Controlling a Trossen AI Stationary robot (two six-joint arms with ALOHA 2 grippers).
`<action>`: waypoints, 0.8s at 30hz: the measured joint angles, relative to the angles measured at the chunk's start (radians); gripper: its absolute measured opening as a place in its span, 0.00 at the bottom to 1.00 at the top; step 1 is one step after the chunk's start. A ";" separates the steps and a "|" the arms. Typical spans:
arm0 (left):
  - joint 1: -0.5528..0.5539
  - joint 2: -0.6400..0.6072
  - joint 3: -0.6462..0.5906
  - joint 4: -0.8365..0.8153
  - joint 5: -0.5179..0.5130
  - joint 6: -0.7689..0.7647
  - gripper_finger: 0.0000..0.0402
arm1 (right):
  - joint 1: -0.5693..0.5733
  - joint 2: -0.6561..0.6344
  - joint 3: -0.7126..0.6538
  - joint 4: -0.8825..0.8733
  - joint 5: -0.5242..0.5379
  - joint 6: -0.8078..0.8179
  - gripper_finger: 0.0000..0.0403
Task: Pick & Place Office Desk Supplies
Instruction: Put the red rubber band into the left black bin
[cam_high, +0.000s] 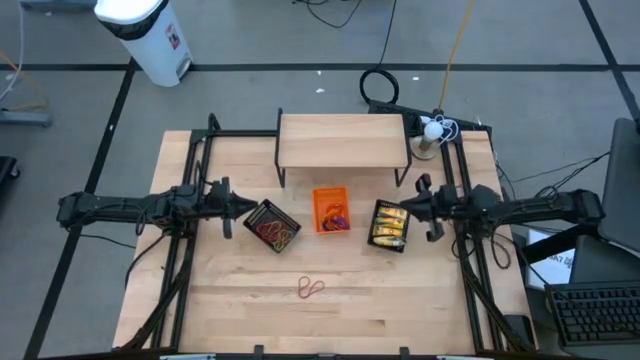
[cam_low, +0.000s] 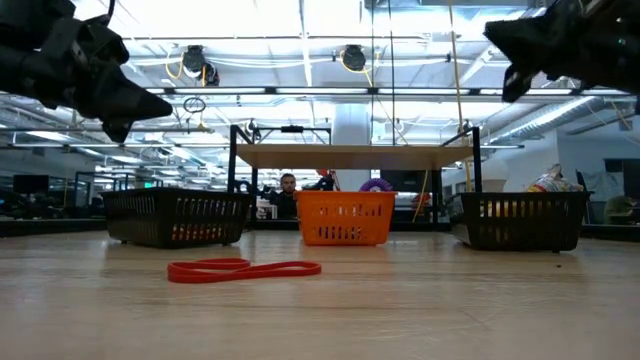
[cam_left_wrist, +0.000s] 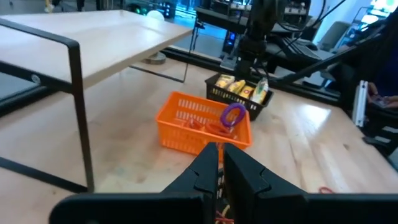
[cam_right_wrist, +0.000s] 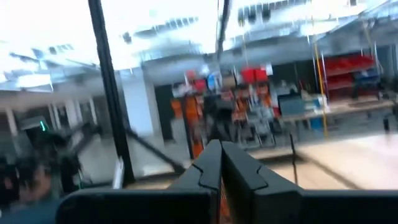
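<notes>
On the pale, grained wooden tabletop (cam_high: 230, 300), a thin red-brown rubber band is lying in a flat loop near the front edge, well apart from both grippers. The left gripper (cam_high: 250, 208) is hovering with fingers together beside a black mesh tray (cam_high: 256, 216) holding more bands. The right gripper (cam_high: 408, 208), fingers together, is hanging by the other mesh tray (cam_high: 376, 237) of yellow packets (cam_high: 390, 224). An orange plastic tray (cam_high: 318, 199) between them is holding a purple ring (cam_left_wrist: 233, 114).

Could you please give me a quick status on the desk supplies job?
Left gripper shut, right gripper shut, both raised, empty. One red rubber band loose on table. Nothing in the way.
</notes>
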 joint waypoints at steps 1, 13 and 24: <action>0.000 0.001 0.000 0.000 0.002 -0.013 0.06 | 0.000 -0.001 -0.002 0.017 0.005 0.011 0.00; -0.180 0.365 0.366 -0.193 -0.117 -0.079 0.01 | 0.005 0.020 -0.007 -0.007 0.051 -0.081 0.00; -0.377 0.966 0.700 -0.241 -0.136 -0.233 0.08 | 0.005 0.020 -0.008 -0.004 0.051 -0.111 0.01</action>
